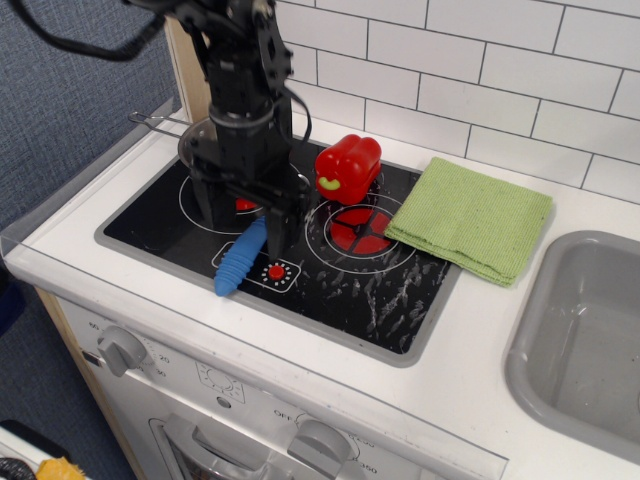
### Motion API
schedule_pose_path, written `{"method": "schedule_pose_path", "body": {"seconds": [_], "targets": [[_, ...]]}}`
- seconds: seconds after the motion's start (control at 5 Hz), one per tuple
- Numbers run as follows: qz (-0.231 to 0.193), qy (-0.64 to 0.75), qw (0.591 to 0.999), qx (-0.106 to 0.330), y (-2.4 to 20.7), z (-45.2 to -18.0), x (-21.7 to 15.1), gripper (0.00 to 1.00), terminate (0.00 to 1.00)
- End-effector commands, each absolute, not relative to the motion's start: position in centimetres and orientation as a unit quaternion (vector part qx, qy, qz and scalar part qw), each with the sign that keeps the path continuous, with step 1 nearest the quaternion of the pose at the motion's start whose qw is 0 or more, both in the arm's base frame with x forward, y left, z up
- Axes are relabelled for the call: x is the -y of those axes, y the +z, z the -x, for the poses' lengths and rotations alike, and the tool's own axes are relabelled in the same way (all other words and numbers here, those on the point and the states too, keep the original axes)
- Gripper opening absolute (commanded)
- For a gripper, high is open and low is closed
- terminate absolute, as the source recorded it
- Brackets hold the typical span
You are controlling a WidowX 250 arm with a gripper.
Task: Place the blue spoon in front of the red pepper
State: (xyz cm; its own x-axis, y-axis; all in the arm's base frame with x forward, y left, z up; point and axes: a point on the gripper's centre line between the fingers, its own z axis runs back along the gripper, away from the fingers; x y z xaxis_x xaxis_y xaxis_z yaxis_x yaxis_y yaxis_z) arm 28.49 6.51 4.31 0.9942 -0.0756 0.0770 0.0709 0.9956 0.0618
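One blue spoon (pixel 240 262) lies on the black hob (pixel 330 290) toward its front-left edge, handle pointing at the front edge, bowl end hidden under the gripper (pixel 244 210). Gripper stands directly over that end, fingers spread either side; whether they touch the spoon, cannot tell. Red pepper (pixel 348 170) sits well apart, nearer the hob's back edge, beside the green cloth (pixel 470 217). Spoon judged short of target: it has just been set down and let go; lift the open gripper away.
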Motion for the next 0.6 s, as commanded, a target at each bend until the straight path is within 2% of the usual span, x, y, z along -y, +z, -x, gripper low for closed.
{"method": "schedule_pose_path", "body": {"seconds": [0.0, 0.2, 0.4], "targets": [[-0.035, -0.042, 0.997, 0.048, 6.09, -29.01, -6.12, 1.00, 0.00], [-0.035, -0.042, 0.997, 0.048, 6.09, -29.01, -6.12, 1.00, 0.00], [-0.035, -0.042, 0.997, 0.048, 6.09, -29.01, -6.12, 1.00, 1.00]]}}
